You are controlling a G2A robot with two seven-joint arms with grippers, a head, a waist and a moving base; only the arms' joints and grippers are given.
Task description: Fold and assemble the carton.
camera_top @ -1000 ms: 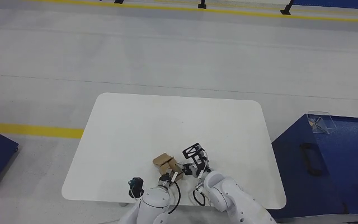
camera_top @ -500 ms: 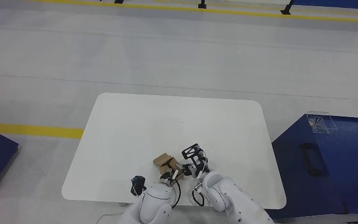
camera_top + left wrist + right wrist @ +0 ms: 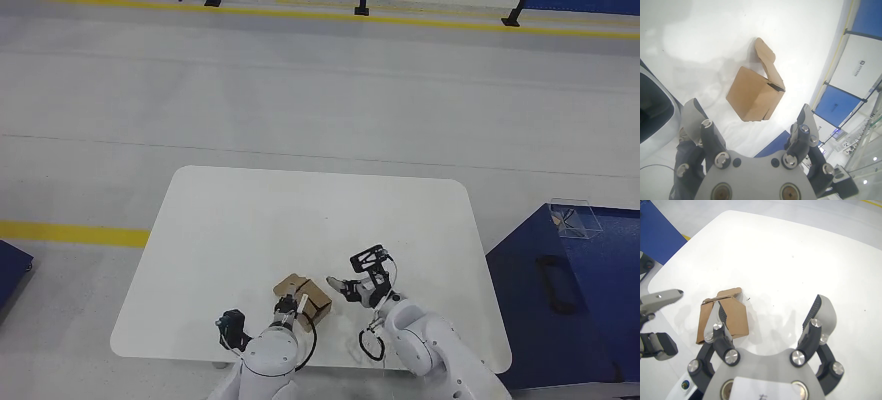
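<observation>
The brown cardboard carton [image 3: 304, 294] lies on the white tabletop [image 3: 320, 210], close to the edge nearest the robot and about midway along that edge. It is folded into a small box shape and rests on one of its sides. In the left wrist view the carton [image 3: 753, 98] shows two plain closed faces meeting at a corner. From its far end a long flap [image 3: 766, 56] with a rounded tuck tab stands open, reaching away over the tabletop. A dark slit shows where that flap joins the body.

The left jaws are spread wide and hold nothing. They hover just short of the carton's near end, apart from it, with the carton in line with the gap between them. The right jaws are likewise spread and empty, over bare tabletop just beside the carton on its right side. In the right wrist view one of them overlaps the carton [image 3: 738, 321]. I cannot tell from there whether it touches the cardboard, though the top view shows a narrow strip of tabletop between the two. The same wrist view shows the left jaws on the far side of the carton, so the carton sits between the two arms.

To the right of the tabletop stands a blue cabinet [image 3: 570, 300] with a small clear box [image 3: 575, 217] on top. A yellow line [image 3: 70, 234] runs along the grey floor on the left.
</observation>
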